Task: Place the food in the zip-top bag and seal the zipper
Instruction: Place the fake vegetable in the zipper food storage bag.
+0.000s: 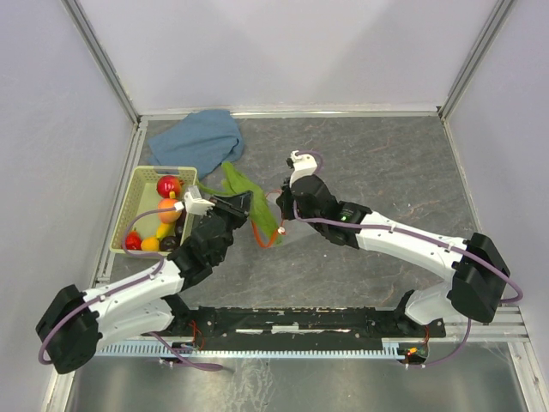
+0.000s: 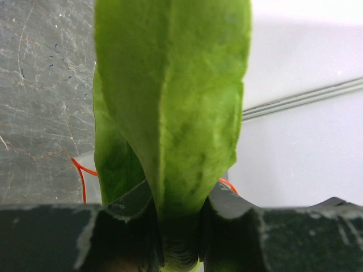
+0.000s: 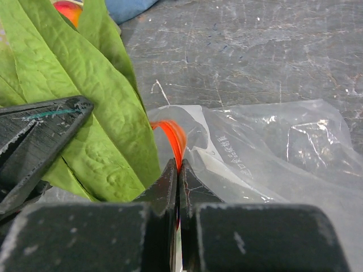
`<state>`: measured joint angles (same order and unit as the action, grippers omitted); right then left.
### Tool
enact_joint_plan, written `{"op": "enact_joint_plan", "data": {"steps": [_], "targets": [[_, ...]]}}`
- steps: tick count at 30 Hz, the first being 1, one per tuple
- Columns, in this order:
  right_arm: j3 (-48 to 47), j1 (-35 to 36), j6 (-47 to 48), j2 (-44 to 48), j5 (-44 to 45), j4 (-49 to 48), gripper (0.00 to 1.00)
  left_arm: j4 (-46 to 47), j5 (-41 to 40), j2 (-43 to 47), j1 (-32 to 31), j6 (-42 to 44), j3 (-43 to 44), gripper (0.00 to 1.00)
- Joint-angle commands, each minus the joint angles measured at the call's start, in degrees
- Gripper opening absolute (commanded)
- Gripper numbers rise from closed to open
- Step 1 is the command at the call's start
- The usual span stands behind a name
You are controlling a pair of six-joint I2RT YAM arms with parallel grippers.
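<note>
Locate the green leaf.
Mid-table in the top view, the green leaf sits in the left gripper, between the basket and the bag the right gripper pinches.

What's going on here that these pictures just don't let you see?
Left wrist view: the green leaf fills the frame, hiding the mouth of the zip-top bag.
Top view: the left arm covers the near corner of the pale green basket.
Right wrist view: the zipper vanishes into the right gripper; no slider shows.
</note>
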<state>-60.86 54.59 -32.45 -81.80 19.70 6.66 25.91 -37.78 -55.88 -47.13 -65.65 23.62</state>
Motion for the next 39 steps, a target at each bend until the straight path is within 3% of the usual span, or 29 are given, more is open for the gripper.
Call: {"op": "enact_joint_plan", "data": {"steps": [1,5,12,20,22,26,30,39], "targets": [[0.3,-0.2,1.0,0.9,-3.6,-4.9,0.02,-6.4,-4.8,3.9,-0.4,-8.8,3.2,0.25],[0.5,-0.2,1.3,1.2,-5.5,-4.0,0.03,-9.7,-5.4,3.5,-0.5,-7.7,5.0,0.19],[-3.8,-0.2,5.4,-1.3,-6.0,4.1,0.21,-9.0,-3.5,1.1,-0.4,-4.6,5.5,0.10],[-10.3,-0.3,11.7,-7.3,-1.2,14.5,0.27,-8.1,-0.8,-2.1,-0.4,-3.3,5.9,0.07],[-11.2,-0.3,12.3,-8.2,0.4,16.0,0.25,-8.0,-0.6,-2.8,-0.4,-3.9,5.6,0.05],[-10.5,-0.3,11.0,-7.9,-0.4,14.6,0.02,-8.2,-1.2,-3.1,-0.4,-8.1,4.1,0.03],[-7.2,-0.4,6.3,-5.6,-3.8,8.6,0.02,-8.2,-3.6,-1.2,-0.4,-12.1,3.0,0.03],[-2.4,-0.3,-1.6,-0.4,-5.3,-1.9,0.02,-7.1,-7.5,3.8,-0.4,-10.1,4.1,0.03]]}}
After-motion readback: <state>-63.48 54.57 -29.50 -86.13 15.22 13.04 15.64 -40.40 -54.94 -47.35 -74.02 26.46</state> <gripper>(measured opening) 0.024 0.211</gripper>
